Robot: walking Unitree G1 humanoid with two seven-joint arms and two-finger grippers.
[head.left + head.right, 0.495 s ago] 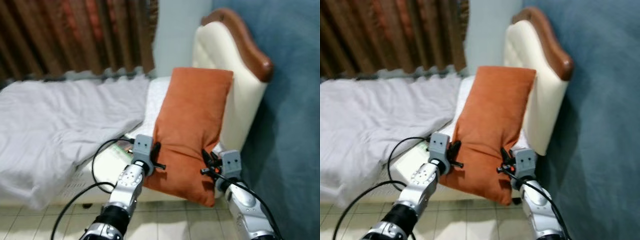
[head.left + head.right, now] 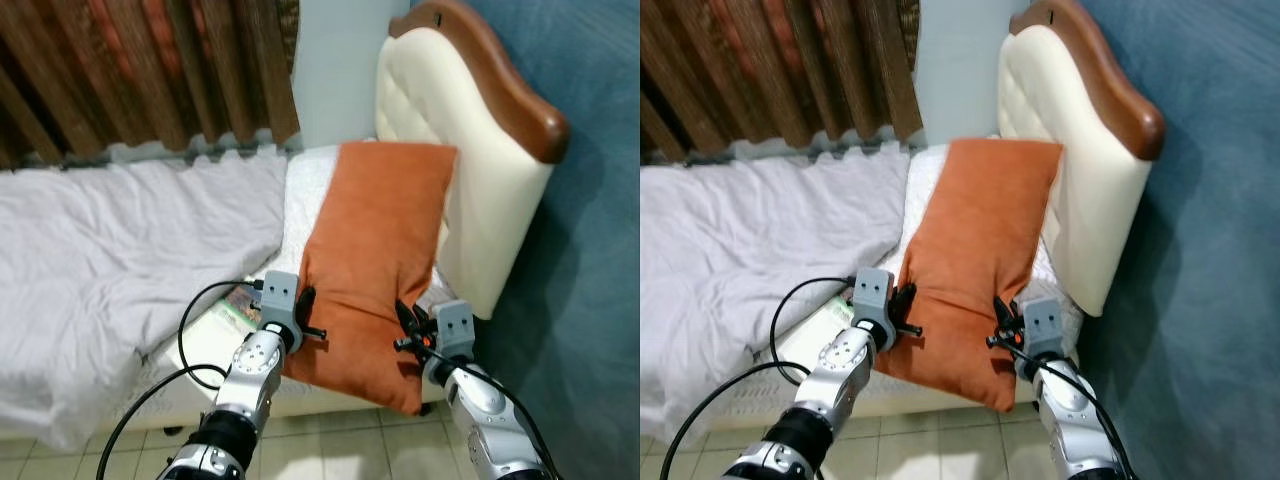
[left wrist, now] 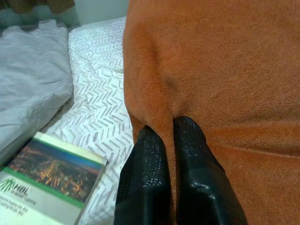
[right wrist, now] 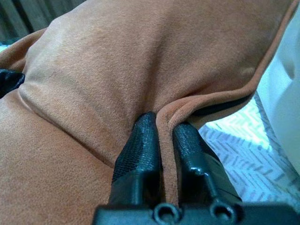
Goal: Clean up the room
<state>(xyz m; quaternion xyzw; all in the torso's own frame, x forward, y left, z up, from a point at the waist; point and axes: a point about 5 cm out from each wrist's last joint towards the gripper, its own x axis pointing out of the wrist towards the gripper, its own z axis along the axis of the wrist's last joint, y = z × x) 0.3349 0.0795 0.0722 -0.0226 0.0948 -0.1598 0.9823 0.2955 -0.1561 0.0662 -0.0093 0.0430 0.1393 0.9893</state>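
The orange pillow [image 2: 375, 255] lies lengthwise at the head end of the bed [image 2: 300, 215], its far end alongside the cream headboard [image 2: 455, 130], its near end hanging a bit over the mattress edge toward the robot. It looks soft and light, w/ a velvety cover that folds easily. Judging from the frames, it will sag and swing if held at one point only, so a hold on both long edges near the low end is sensible. The cover may slide in the grip, but nothing here is fragile.

Left gripper [image 3: 169, 140]: fingers almost closed, pinching a fold of the pillow's edge on the robot's left side. Right gripper [image 4: 163, 133]: also clenched, w/ the piped seam of the pillow caught betw. its fingers on the right side. Both holds take only thin fabric, not the filling, so I think the grip is rather shallow.

Beside the left gripper a book [image 3: 44, 180] lies flat on the patterned sheet, close to the pillow but not touching. The grey blanket [image 2: 120, 250] is rumpled over the rest of the bed.
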